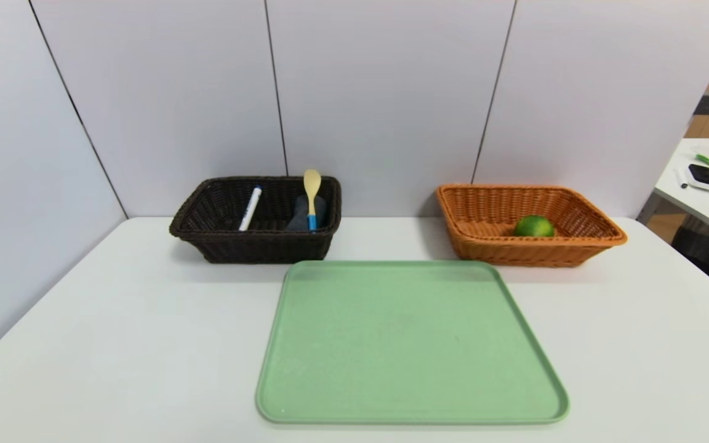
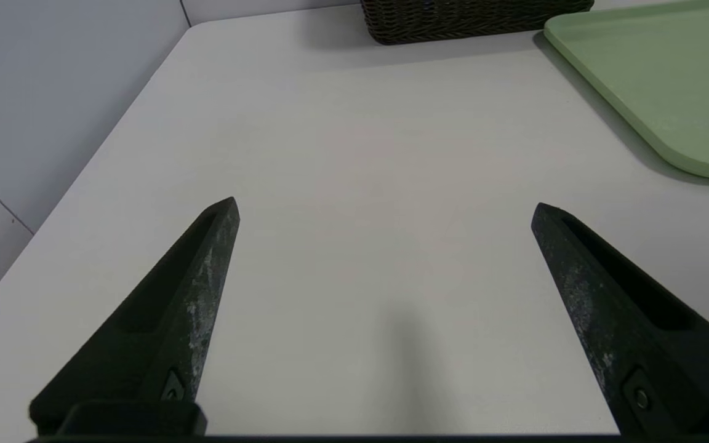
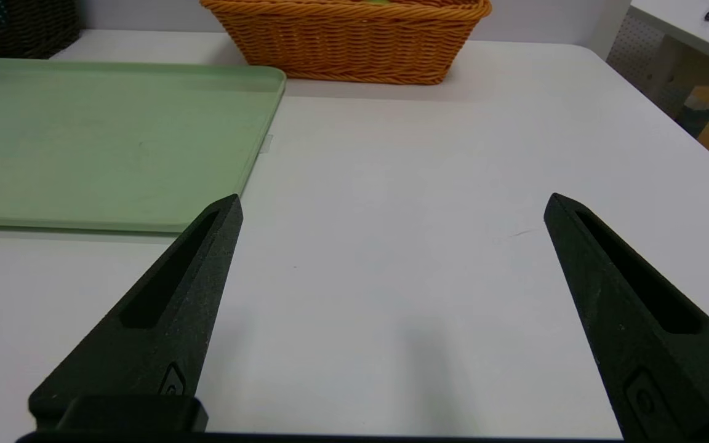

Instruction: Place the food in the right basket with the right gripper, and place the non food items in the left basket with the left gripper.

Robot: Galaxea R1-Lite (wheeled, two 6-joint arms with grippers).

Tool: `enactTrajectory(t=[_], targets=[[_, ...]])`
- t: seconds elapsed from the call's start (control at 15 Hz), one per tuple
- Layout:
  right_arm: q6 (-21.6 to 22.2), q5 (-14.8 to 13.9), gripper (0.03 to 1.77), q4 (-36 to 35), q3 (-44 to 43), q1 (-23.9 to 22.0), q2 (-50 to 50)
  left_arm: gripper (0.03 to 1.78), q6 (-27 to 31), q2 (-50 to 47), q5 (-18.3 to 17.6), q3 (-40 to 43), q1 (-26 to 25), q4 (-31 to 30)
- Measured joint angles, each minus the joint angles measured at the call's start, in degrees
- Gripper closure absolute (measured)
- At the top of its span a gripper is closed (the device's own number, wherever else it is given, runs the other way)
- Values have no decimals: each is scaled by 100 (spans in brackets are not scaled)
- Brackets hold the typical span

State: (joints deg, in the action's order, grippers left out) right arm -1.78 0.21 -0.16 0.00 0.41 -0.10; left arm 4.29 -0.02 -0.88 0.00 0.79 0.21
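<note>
The lime (image 1: 533, 226) is lying in the orange-tan basket (image 1: 600, 229) at centre right of the head view. In the dark brown basket (image 1: 207, 237) at centre left, the marker (image 1: 250, 208) and spoon (image 1: 312, 198) are leaning near upright, bowl end uppermost, the spoon against the grey towel (image 1: 301, 216). The left gripper (image 2: 385, 209) and right gripper (image 3: 391, 206) are hovering over bare bench (image 1: 637, 344) beside the green tray (image 1: 533, 344), fingers spread, grasping nothing.

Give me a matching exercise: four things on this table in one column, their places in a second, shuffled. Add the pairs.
Things:
1. lime
2. marker
3. green tray
4. wooden spoon

Places:
A. leaning on the rolled towel in the dark basket
B. between the baskets, nearer the robot
C. in the orange basket
D. against the dark basket's back wall

Pairs: 1-C, 2-D, 3-B, 4-A
</note>
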Motion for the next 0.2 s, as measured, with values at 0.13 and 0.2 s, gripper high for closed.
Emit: enactTrajectory(t=[0.13, 0.2], targets=[[105, -5, 11, -5, 0, -1, 0, 12, 2, 0, 0, 0, 0, 1], [148, -5, 11, -11, 0, 0, 0, 12, 0, 0, 0, 0, 0, 4]])
